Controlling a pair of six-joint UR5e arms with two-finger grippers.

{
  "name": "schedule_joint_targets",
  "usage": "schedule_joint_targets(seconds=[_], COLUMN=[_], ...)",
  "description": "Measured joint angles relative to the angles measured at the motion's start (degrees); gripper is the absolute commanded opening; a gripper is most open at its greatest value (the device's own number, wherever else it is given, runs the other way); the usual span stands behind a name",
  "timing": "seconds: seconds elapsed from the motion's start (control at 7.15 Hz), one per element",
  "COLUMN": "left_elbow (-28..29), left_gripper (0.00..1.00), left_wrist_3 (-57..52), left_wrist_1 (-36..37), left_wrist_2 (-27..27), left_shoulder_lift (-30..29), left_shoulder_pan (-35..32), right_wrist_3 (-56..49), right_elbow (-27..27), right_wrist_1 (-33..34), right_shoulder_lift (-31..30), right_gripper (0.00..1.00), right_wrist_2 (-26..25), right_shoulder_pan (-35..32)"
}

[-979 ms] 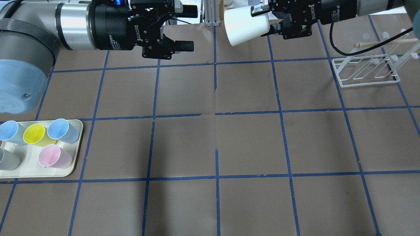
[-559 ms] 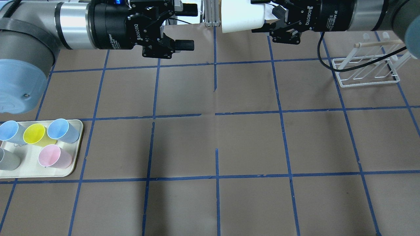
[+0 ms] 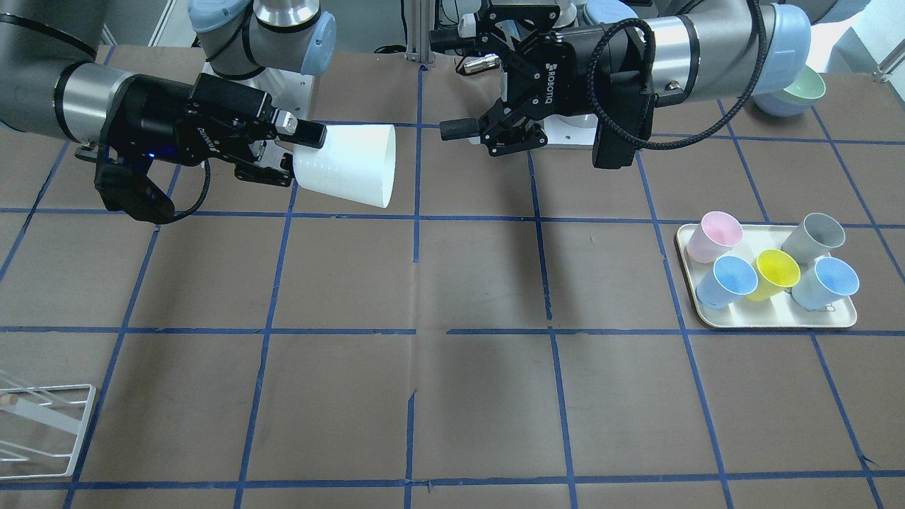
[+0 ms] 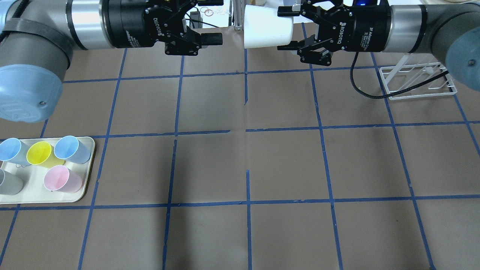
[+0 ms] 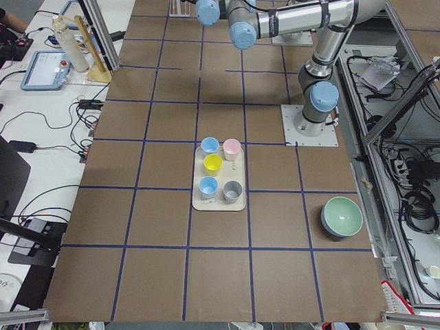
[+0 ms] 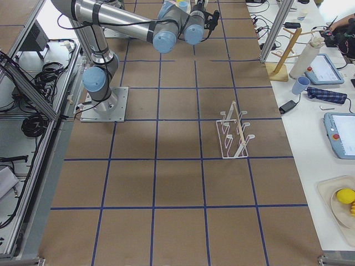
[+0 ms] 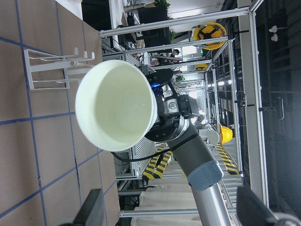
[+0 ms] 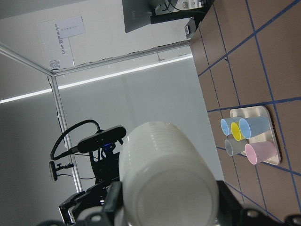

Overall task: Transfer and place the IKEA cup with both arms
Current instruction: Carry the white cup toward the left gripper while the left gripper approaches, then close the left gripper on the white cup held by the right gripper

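Note:
The white IKEA cup [image 4: 267, 27] lies on its side in the air over the table's far middle, its mouth towards my left gripper. My right gripper [image 4: 288, 29] is shut on its base end. In the front view the cup [image 3: 350, 168] sticks out of the right gripper [image 3: 297, 157]. My left gripper [image 4: 213, 20] is open and empty, level with the cup, with a small gap between them; it also shows in the front view [image 3: 454, 85]. The left wrist view looks straight into the cup's mouth [image 7: 115, 110]. The right wrist view shows the cup's base [image 8: 167, 183].
A cream tray [image 4: 85, 176] at the near left holds blue, yellow, pink and grey cups. A white wire rack [image 4: 416, 80] stands at the far right, under the right arm's cable. A green bowl [image 5: 342, 216] sits nearer than the tray on the left.
My right gripper has carried the cup to the left, towards my left gripper, and turned it level. The left gripper has stayed open and shifted slightly towards the table's far edge.

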State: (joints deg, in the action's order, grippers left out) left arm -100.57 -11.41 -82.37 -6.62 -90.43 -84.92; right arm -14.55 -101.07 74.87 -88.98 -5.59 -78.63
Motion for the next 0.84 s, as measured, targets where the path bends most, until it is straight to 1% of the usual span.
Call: schedule_joint_targets(seconds=[0.28, 0.42, 0.56, 0.7, 0.84], left_elbow=[0.28, 0.09, -0.41, -1.12, -1.78], left_gripper=[1.00, 0.97, 0.73, 0.44, 0.25], left_wrist_3=[3.17, 6.56, 9.62, 11.00, 11.39], left_wrist_1=[1.96, 5.19, 8.49, 10.55, 11.91], left_wrist_2=[-0.36, -0.58, -0.69, -0.76, -0.81], left_shoulder_lift=[-0.66, -0.89, -1.09, -1.13, -1.14], left_shoulder_pan=[-0.03, -0.06, -0.06, -0.07, -0.07], right_wrist_3=[0.82, 0.96, 1.06, 1.18, 1.46], right_elbow=[-0.07, -0.08, -0.09, -0.09, -0.02], right_wrist_1=[0.03, 0.07, 0.07, 0.04, 0.02], right_shoulder_lift=[-0.01, 0.13, 0.20, 0.19, 0.10], right_gripper=[0.02, 0.02, 0.02, 0.02, 0.02], right_wrist_2=[0.22, 0.35, 0.41, 0.39, 0.35], right_shoulder_pan=[-2.38, -3.73, -4.49, -4.81, -4.96])
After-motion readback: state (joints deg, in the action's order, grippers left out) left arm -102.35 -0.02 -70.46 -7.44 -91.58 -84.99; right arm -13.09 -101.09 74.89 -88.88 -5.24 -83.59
